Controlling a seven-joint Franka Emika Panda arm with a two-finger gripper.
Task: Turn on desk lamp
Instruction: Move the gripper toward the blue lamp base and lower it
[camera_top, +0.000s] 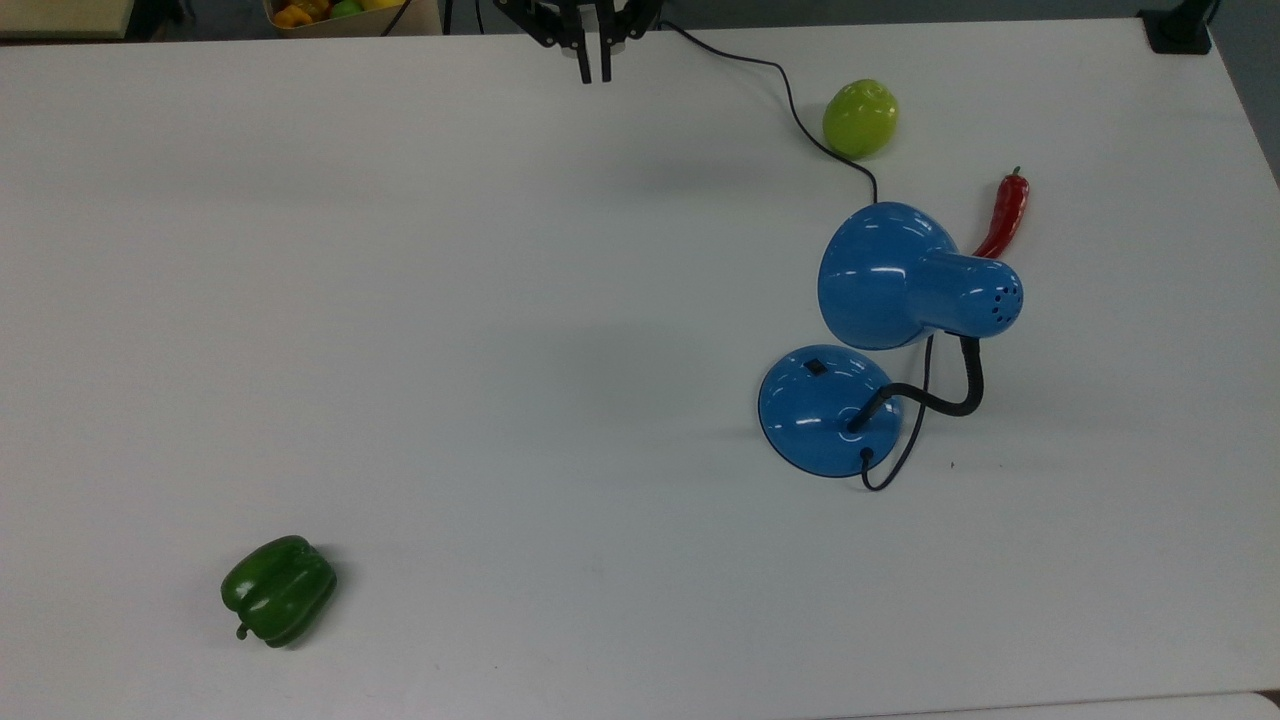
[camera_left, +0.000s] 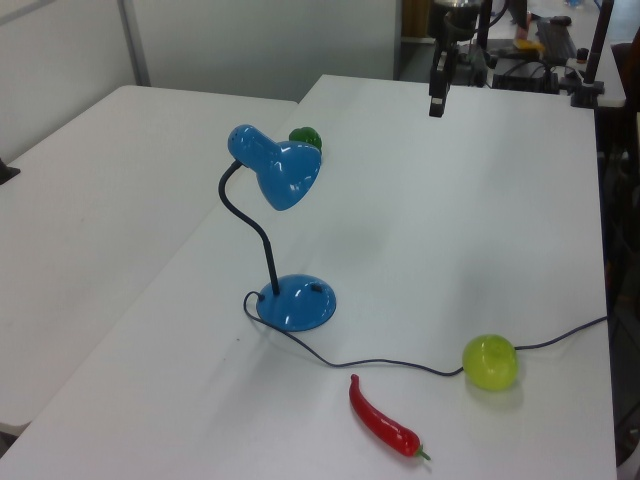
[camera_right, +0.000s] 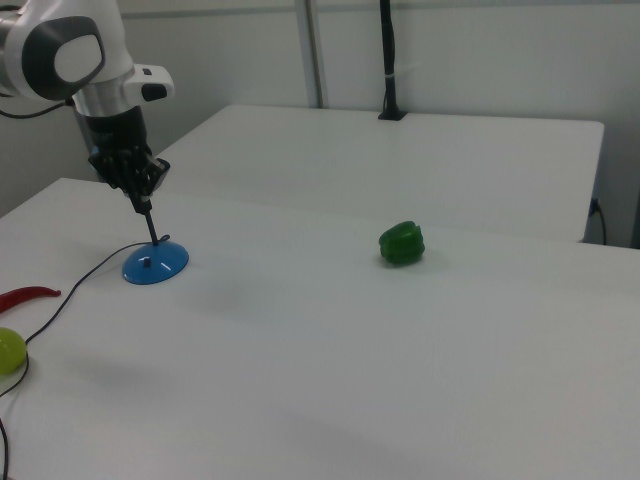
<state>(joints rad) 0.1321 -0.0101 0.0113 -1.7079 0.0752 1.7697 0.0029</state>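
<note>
Pincer (camera_top: 594, 72) hangs above the far edge of the worktop (camera_top: 450, 330), at the top view's top centre, fingers nearly closed and holding nothing. The lamp (camera_top: 880, 330) stands well apart from it, toward the top view's lower right, its base (camera_top: 815, 410) resting on the worktop between the pepper (camera_top: 278, 590) side and the chilli (camera_top: 1005, 212). The switch (camera_top: 815, 367) sits on the base's edge nearest the pincer, just clear of the shade (camera_top: 880, 275) overhanging it. Judged: the approach must run diagonally down-right and descend beside the shade, not through it.
</note>
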